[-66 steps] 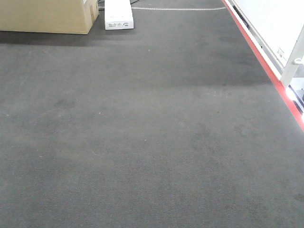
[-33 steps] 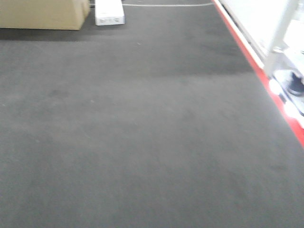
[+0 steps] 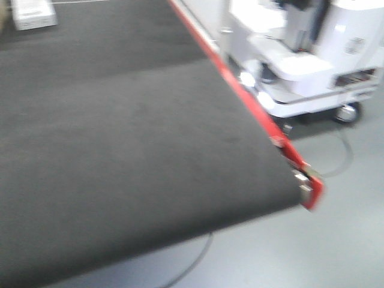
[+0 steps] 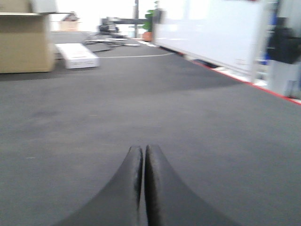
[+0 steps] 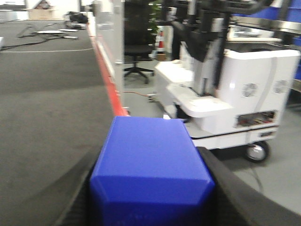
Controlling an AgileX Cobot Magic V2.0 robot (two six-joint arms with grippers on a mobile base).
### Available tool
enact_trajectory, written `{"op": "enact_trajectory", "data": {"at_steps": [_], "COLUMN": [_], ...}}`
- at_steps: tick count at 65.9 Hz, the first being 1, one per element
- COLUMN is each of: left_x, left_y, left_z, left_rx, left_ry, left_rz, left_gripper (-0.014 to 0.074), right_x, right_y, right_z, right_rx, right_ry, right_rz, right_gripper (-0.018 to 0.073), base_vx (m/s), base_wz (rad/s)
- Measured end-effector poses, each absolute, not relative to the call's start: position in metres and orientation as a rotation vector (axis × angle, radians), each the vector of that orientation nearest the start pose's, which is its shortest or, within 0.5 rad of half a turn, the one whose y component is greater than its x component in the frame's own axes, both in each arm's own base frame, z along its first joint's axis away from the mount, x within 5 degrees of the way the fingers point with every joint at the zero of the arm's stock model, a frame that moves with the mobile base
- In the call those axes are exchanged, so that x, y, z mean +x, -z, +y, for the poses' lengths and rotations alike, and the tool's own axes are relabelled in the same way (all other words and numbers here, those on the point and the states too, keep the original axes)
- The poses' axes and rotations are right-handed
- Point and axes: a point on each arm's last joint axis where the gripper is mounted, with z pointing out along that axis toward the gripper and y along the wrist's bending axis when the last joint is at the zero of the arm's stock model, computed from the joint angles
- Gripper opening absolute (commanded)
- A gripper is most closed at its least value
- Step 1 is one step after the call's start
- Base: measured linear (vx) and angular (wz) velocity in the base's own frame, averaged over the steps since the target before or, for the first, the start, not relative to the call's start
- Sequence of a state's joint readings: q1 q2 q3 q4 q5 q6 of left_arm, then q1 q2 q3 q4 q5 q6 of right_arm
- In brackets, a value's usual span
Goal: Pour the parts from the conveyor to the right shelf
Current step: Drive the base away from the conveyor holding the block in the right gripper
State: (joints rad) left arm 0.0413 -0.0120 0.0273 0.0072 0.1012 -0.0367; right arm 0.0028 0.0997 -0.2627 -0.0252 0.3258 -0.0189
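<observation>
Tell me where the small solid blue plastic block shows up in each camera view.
Front-facing view: not in it; the dark grey ribbed belt, the floor and a white cart show.
Left wrist view: not in it; the left gripper is shut and empty.
Right wrist view: lower centre, the blue block held in the right gripper.
Shared landmark: the red strip along the belt's edge.

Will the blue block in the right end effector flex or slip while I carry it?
The solid blue plastic block shows straight, clean edges under the grip, so it is probably rigid. Its smooth flat faces might slip between the dark fingers of the right end effector. Being flat-sided, it seems unlikely to roll.
</observation>
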Motion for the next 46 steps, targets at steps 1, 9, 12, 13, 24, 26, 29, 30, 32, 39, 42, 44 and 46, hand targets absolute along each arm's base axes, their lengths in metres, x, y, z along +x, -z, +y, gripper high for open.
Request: {"op": "enact_trajectory", "data": {"at_steps": [1, 9, 12, 13, 24, 26, 29, 30, 32, 39, 42, 44, 46], "left_x": [0.0566, 0.0566, 0.0566, 0.0566, 0.0566, 0.0566, 0.0566, 0.0566, 0.0566, 0.0566, 0.0566, 0.0566, 0.0566], "left_y": [-0.1954, -0.1954, -0.1954, -0.1954, -0.1954, -0.1954, -0.1954, -0.1954, -0.1954, -0.1954, -0.1954, -0.1954, -0.1954], "left_z": [0.0024, 0.0024, 0.0024, 0.0024, 0.0024, 0.0024, 0.0024, 0.0024, 0.0024, 0.0024, 0.0024, 0.0024, 0.0024], "left_rx": [-0.057, -0.057, -0.057, -0.057, -0.057, -0.057, -0.057, -0.057, -0.057, -0.057, -0.057, -0.057, -0.057], "left_ry": [-0.01, -0.01, -0.01, -0.01, -0.01, -0.01, -0.01, -0.01, -0.01, -0.01, -0.01, -0.01, -0.01], "left_rz": [1.599, 1.599, 1.599, 1.599, 1.599, 1.599, 1.599, 1.599, 1.599, 1.599, 1.599, 1.599, 1.599], "left_gripper": [-0.0006, -0.0006, -0.0006, -0.0006, -0.0006, -0.0006, -0.0006, -0.0006, -0.0006, -0.0006, -0.0006, -0.0006, -0.0006], "right_x": [0.0511, 0.0511, 0.0511, 0.0511, 0.0511, 0.0511, 0.0511, 0.0511, 0.0511, 0.0511, 0.0511, 0.0511, 0.0511], "right_y": [-0.266, -0.266, -0.266, -0.266, -0.266, -0.266, -0.266, -0.266, -0.266, -0.266, -0.266, -0.266, -0.266], "right_z": [-0.0006, -0.0006, -0.0006, -0.0006, -0.0006, -0.0006, -0.0006, -0.0006, -0.0006, -0.0006, -0.0006, -0.0006, -0.0006], "right_rx": [-0.031, -0.031, -0.031, -0.031, -0.031, -0.031, -0.031, -0.031, -0.031, -0.031, -0.031, -0.031, -0.031], "right_ry": [0.037, 0.037, 0.037, 0.037, 0.037, 0.037, 0.037, 0.037, 0.037, 0.037, 0.037, 0.037, 0.037], "right_rz": [1.646, 1.646, 1.646, 1.646, 1.646, 1.646, 1.646, 1.646, 1.646, 1.646, 1.646, 1.646, 1.646], "right_gripper": [-0.0004, -0.0004, -0.0004, -0.0004, -0.0004, -0.0004, -0.0004, -0.0004, -0.0004, -0.0004, -0.0004, -0.0004, -0.0004], "base_vx": [-0.29, -0.29, -0.29, -0.29, -0.29, -0.29, -0.29, -0.29, -0.29, -0.29, -0.29, -0.29, -0.29], "base_wz": [-0.71, -0.69, -0.67, -0.67, -0.67, -0.67, -0.67, -0.67, -0.66, -0.65, -0.64, -0.63, -0.62]}}
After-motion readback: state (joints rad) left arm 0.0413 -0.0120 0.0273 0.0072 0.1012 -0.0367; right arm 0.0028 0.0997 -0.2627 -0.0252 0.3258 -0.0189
